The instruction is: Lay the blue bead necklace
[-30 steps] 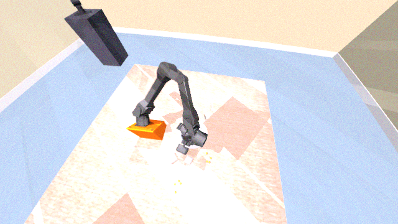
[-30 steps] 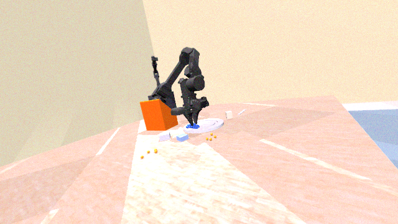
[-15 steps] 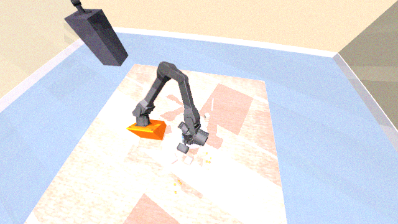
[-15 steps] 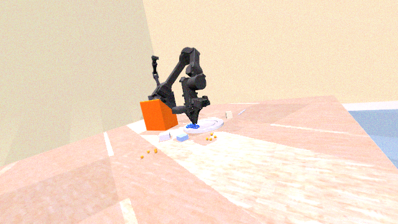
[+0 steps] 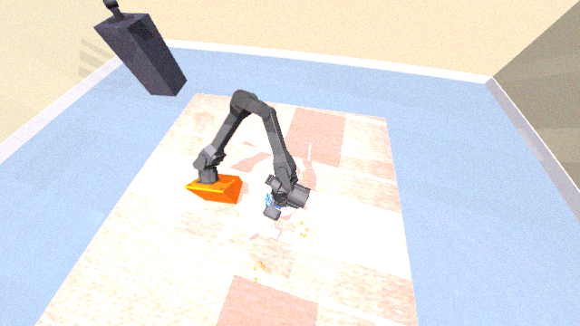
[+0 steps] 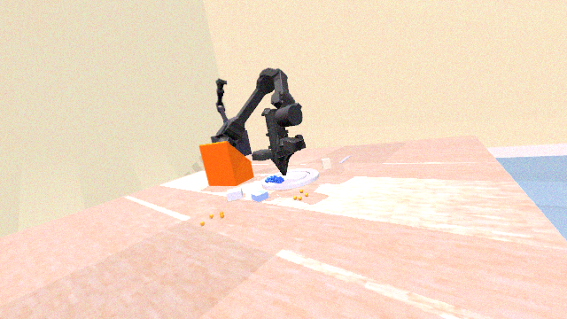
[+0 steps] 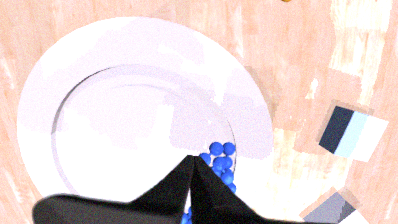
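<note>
The blue bead necklace point(image 5: 268, 199) point(image 6: 275, 179) point(image 7: 227, 176) lies bunched in a small heap on one side of the white round bead board point(image 6: 311, 178) point(image 7: 40, 100). In the wrist view the heap is near the inner ring line at the right, and the fingers hide part of it. My gripper point(image 6: 283, 174) point(image 7: 192, 161) is shut, its fingertips together low over the board beside the heap. A few beads show between the fingers. In the top view the arm hides the fingertips and much of the board.
A blue-white block point(image 6: 260, 196) point(image 7: 350, 132) and a white block point(image 6: 234, 194) stand just outside the board. Small orange beads point(image 5: 301, 223) point(image 6: 301, 190) lie in two groups nearby. A pale block point(image 6: 326, 163) and a thin stick point(image 6: 345, 159) are beyond the board. The orange base point(image 5: 217, 192) point(image 6: 221, 166) carries the arm.
</note>
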Robot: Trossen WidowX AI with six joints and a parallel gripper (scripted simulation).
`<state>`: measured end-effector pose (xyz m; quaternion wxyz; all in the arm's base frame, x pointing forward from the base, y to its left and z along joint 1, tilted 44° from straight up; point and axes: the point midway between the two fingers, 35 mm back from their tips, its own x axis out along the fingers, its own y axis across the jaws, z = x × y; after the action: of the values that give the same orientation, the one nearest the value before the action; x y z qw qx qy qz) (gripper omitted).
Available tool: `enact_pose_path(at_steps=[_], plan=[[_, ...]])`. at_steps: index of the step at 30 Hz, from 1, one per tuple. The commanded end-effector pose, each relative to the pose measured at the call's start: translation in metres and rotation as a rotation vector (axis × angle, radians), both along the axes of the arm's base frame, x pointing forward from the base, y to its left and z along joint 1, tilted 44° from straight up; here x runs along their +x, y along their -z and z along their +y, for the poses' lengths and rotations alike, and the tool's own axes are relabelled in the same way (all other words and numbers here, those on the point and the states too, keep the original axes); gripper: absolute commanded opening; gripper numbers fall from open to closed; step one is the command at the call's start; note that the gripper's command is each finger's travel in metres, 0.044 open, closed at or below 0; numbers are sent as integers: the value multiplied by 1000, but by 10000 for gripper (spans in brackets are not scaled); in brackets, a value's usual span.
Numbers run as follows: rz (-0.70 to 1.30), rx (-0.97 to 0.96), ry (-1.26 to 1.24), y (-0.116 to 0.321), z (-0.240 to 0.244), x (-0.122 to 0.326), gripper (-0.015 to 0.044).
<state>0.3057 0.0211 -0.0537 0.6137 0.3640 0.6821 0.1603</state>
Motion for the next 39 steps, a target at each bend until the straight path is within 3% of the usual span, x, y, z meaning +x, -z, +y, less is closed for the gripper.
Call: enact_pose_path(at_steps=[1, 13, 30, 39], plan=[[-3, 2, 4, -2, 0, 3, 0], [-2, 3, 4, 7, 8, 3, 0], [-16, 4, 7, 1, 4, 6, 440], [-3, 2, 4, -2, 1, 6, 440]])
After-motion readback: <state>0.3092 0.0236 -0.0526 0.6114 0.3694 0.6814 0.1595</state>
